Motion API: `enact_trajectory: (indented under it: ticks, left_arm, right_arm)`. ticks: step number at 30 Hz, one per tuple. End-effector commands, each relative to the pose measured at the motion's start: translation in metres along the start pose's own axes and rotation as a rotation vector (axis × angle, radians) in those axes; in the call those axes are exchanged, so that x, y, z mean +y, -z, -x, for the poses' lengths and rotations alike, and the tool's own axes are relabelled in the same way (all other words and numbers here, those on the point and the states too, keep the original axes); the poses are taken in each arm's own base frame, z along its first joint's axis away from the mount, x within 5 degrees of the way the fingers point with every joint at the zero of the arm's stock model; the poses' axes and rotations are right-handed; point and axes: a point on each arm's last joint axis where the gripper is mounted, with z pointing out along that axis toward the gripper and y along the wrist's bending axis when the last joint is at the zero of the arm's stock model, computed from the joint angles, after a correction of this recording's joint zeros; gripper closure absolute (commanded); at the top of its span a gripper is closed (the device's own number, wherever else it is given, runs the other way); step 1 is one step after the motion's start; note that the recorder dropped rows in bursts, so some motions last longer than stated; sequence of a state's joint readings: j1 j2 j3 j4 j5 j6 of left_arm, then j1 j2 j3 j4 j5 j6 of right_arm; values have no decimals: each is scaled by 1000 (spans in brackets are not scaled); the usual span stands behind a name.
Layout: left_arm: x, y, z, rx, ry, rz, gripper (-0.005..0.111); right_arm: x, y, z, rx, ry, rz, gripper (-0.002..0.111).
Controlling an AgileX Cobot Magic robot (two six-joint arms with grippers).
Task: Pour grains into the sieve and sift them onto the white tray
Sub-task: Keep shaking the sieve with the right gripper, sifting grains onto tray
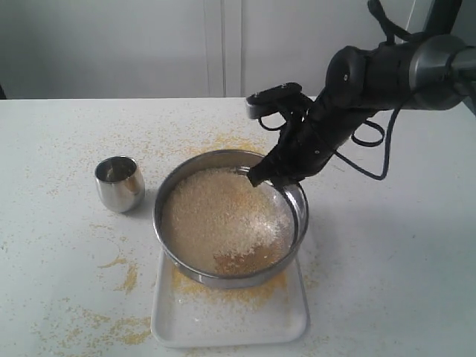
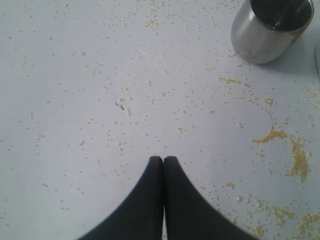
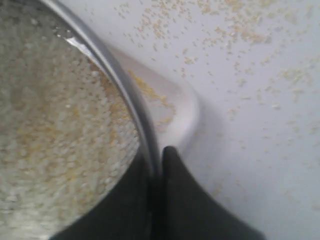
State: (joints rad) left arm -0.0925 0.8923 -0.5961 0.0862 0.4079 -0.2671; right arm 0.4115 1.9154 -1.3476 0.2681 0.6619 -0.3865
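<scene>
The wide steel sieve (image 1: 300,212) is held over the far part of the white tray (image 1: 294,323), tilted a little. Pale and yellow grains (image 1: 216,219) cover its mesh, and fine yellow meal lies on the tray below. My right gripper (image 1: 269,172) is shut on the sieve's far right rim; the right wrist view shows the rim (image 3: 125,90) pinched between the fingers (image 3: 175,172), with the tray's corner (image 3: 187,117) beyond. My left gripper (image 2: 163,160) is shut on nothing, over the grain-strewn table, and it does not show in the exterior view.
A small shiny steel cup (image 1: 120,183) stands upright on the table left of the sieve, also in the left wrist view as the cup (image 2: 270,30). Spilled yellow grains (image 1: 123,277) are scattered over the white table, thickest left of the tray.
</scene>
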Motion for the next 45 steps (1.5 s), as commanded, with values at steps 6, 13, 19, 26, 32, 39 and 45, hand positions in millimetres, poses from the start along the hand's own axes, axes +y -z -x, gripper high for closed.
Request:
enact_trajectory:
  ticks: [6,13,19,26,32,39,45]
  left_arm:
    - [1,1,-2,4,6,2,106]
    - [1,1,-2,4,6,2,106]
    - [1,1,-2,4,6,2,106]
    - [1,1,-2,4,6,2,106]
    - [1,1,-2,4,6,2,106]
    - [1,1,-2,4,6,2,106]
    - [1,1,-2,4,6,2,106]
  right_arm:
    - [7,5,3,-7,-166,58,108]
    - [0,11,4,9,-118,-40,108]
    - [13,5,8,-26,-300,47,108]
    - [5,1,8,-17,-295,16,108]
    - [-4,9,11,-46,-461,21,108]
    - [-10,10,7,-66,-413,-14,108]
    - [-25,14,2,-72,-229,-84,108]
